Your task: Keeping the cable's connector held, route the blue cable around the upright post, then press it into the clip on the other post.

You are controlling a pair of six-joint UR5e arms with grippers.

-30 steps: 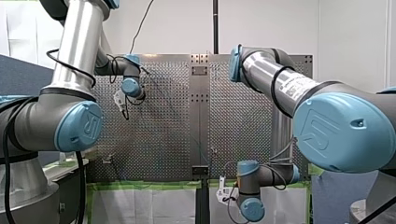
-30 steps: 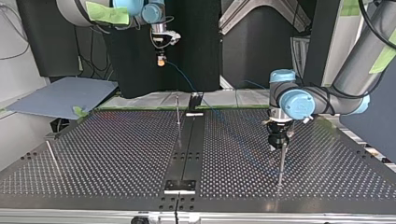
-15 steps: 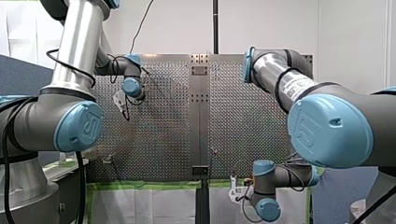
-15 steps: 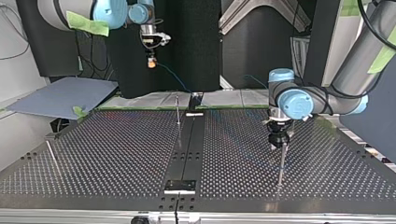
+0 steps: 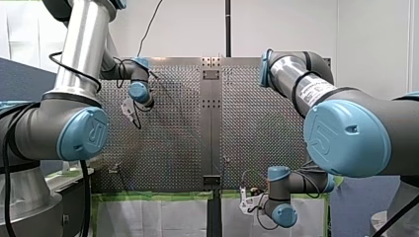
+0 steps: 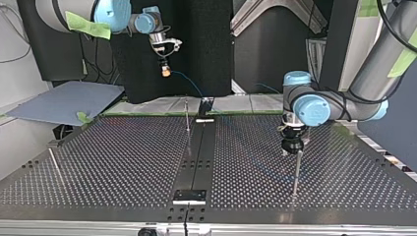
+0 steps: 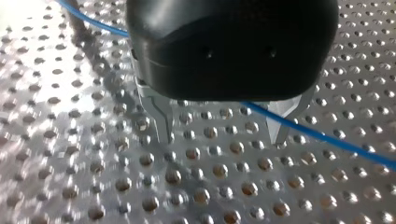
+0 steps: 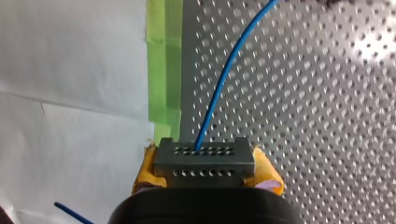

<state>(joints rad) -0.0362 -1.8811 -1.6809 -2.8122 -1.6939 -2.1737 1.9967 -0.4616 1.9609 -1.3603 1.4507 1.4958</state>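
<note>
My right claw (image 6: 166, 72) is clenched on the grey connector (image 8: 204, 159), its yellow pads (image 8: 145, 169) pressed to either side, and hangs high above the far edge of the perforated table (image 6: 123, 157). The blue cable (image 8: 223, 84) leaves the connector's face and runs ahead of this claw over the table. Beside the claw lie a strip of green tape (image 8: 163, 60) and white paper (image 8: 70, 60). My left claw (image 7: 223, 133) is released, its metal fingers (image 7: 161, 116) spread and grasping nothing. The cable crosses under it, passing one fingertip; whether it touches cannot be told. Beside this claw stands a thin upright post (image 6: 297, 169). A second thin post (image 6: 187, 115) stands between the two claws, beside the black centre rail (image 6: 199, 152). The clip is too small to make out, and the cable's middle stretch is lost against the table. Behind my right claw hangs a black backdrop (image 6: 201, 44), and a blue-grey board (image 6: 64, 101) lies well off to its side.
</note>
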